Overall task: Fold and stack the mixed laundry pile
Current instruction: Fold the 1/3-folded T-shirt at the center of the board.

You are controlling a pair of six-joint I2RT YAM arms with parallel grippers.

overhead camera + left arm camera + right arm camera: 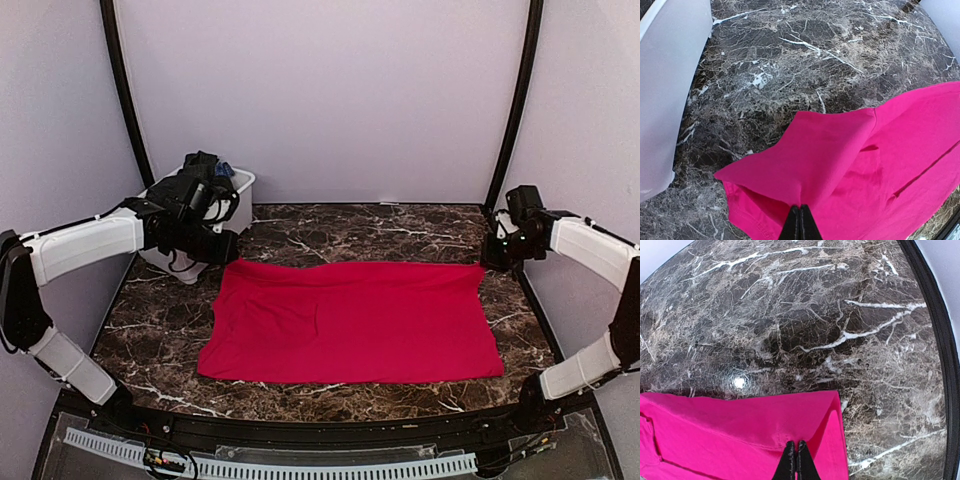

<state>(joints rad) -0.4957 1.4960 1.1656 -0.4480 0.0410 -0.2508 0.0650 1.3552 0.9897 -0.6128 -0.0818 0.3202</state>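
A bright red cloth (350,320) lies spread flat across the middle of the dark marble table (380,230). My left gripper (228,247) is at its far left corner. In the left wrist view that gripper (800,209) is shut on the red cloth (865,165), which tents up to the tips. My right gripper (490,262) is at the far right corner. In the right wrist view it (796,445) is shut on a raised fold of the cloth (730,430). More of the laundry pile, dark garments (203,165) and a blue piece (224,169), sits heaped in the bin.
A white plastic bin (243,185) stands at the table's back left, right behind my left arm; its wall (670,75) fills the left side of the left wrist view. Black frame posts (515,100) rise at both back corners. A black rim (945,365) edges the table on the right.
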